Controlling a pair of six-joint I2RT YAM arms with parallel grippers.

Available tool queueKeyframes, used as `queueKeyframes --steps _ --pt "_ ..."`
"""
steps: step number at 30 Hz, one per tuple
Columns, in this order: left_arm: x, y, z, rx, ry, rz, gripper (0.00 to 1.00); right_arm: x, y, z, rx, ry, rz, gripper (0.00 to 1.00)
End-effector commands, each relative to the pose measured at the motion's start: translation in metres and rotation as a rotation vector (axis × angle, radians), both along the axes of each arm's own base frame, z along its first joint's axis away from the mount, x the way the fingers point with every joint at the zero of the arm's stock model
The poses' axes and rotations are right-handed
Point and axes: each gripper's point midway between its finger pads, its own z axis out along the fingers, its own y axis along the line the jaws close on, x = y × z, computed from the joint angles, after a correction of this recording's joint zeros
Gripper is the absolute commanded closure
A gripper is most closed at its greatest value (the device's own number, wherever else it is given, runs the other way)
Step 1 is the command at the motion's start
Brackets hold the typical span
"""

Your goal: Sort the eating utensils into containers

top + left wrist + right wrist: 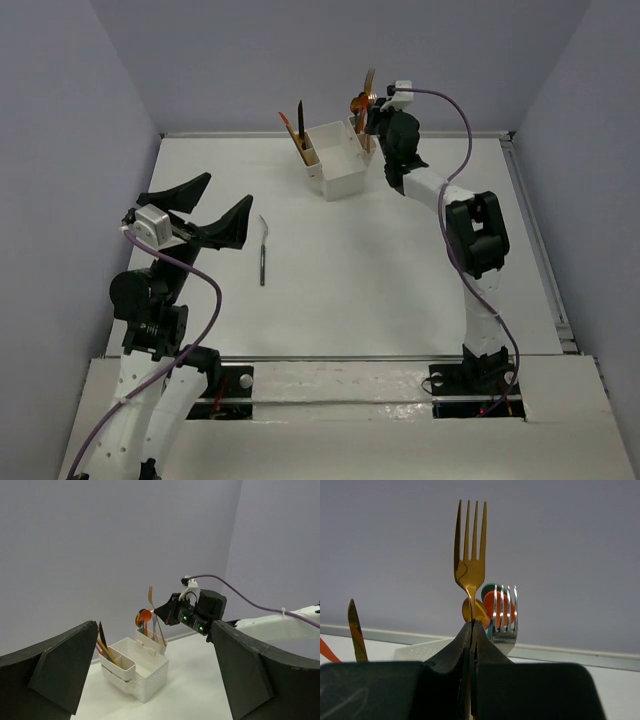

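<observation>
The right fingers [451, 652] are pinched on the gold fork [470, 560]. Just beyond them the narrow slot of the white box [340, 170] is crowded with a silver fork [505, 617] and an orange spoon [489, 607] standing upright, so room there is tight, while the big square compartment beside it lies open from above. The left fingers [233, 222] are spread wide above the worktop [400, 280] with free space all round, apart from one black-handled piece [263, 252] lying flat just to their right.

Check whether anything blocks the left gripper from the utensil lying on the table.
Nothing visible does. The open left gripper sits just left of the utensil, with only table surface between them.
</observation>
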Motion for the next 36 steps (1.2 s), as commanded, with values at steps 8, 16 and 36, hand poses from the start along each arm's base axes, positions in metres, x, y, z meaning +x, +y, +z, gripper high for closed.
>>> queueKeyframes --steps 8,16,36 --pt "-0.001 0.001 0.018 0.003 -0.057 0.002 0.01 0.015 -0.005 0.067 0.047 -0.24 -0.02 1.0" --pt "0.002 -0.001 0.015 0.011 -0.048 -0.005 0.01 0.022 -0.013 0.036 0.052 -0.24 -0.046 1.0" --pt "0.005 0.002 0.014 0.01 -0.04 0.009 0.01 -0.016 -0.014 0.036 0.051 -0.252 0.017 0.51"
